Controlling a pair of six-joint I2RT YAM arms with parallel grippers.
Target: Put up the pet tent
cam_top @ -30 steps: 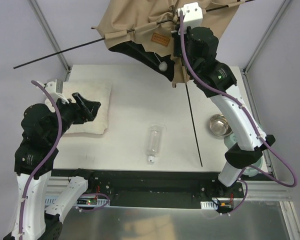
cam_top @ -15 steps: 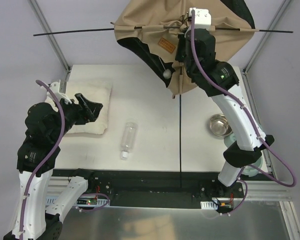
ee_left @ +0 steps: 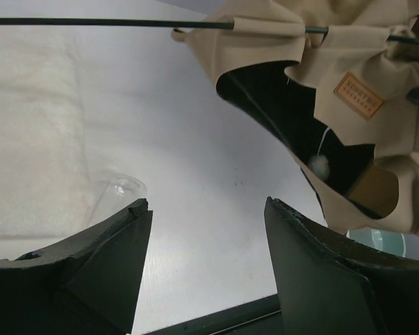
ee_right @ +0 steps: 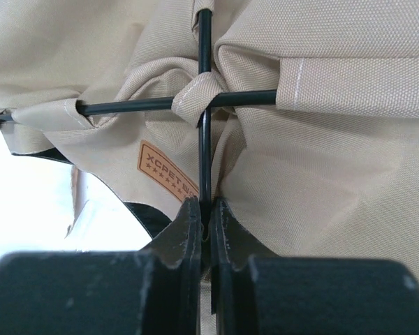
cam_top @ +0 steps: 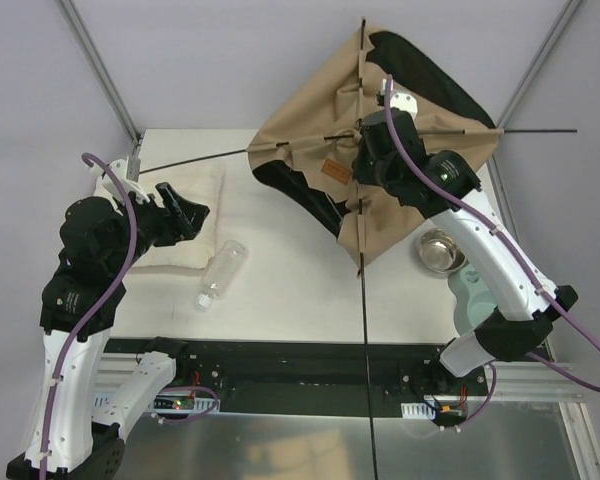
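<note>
The right pincer (ee_right: 204, 215) is closed tight on a thin black pole (ee_right: 204, 105), its two fingers pressed together with the pole running straight up from between them. Just above the grip this pole crosses a second pole (ee_right: 126, 106) at a right angle, and a tan fabric loop wraps the crossing. By this pole the pincer holds the tent (cam_top: 300, 130) up over the far right part of the tabletop (cam_top: 280, 300).

From above, the tent spreads as a tan diamond with black lining showing along its left and far right edges. One pole runs from the far tip of the diamond past the near edge of the tabletop. The other runs sideways, sticking out beyond both side corners. A brown label (ee_right: 169, 171) sits on the fabric left of the grip. A white pompom (ee_left: 319, 165) hangs on a thread in front of the dark opening.

The left pincer (ee_left: 206, 204) stands wide and holds nothing. It hovers over the right edge of the pillow (cam_top: 195, 250), pointing towards the tent and well apart from it. The sideways pole's left end passes close by the left wrist; whether it touches, I cannot tell.

A clear bottle (cam_top: 220, 272) lies on its side just right of the pillow. A metal bowl (cam_top: 438, 250) sits near the right edge, to the right of the tent's lower corner.
</note>
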